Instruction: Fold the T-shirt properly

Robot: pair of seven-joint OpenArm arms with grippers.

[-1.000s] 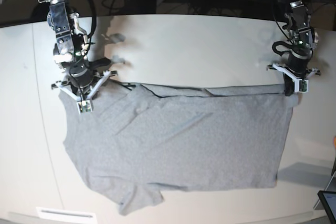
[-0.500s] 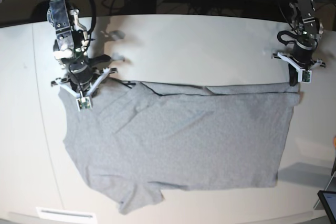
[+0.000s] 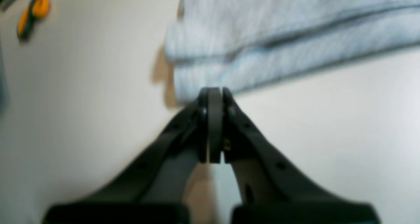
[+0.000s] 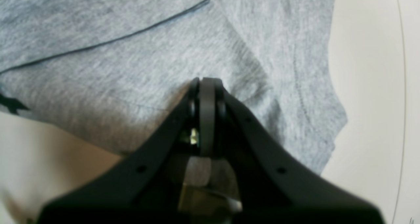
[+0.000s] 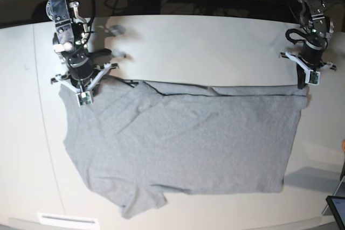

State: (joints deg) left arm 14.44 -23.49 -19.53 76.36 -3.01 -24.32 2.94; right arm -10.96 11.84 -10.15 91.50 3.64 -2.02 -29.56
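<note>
Your right fingers [image 5: 82,97] hold still, pressed together over the T-shirt [image 5: 183,138] shoulder, cloth pinched between them. Your left fingers [image 5: 310,81] have lifted off the hem corner, closed on nothing, fabric just beyond the tips. The folded edge is still held at one end by your right fingers, so that fold is not yet set. Bare bench [image 5: 205,47] lies open behind both fingers.
</note>
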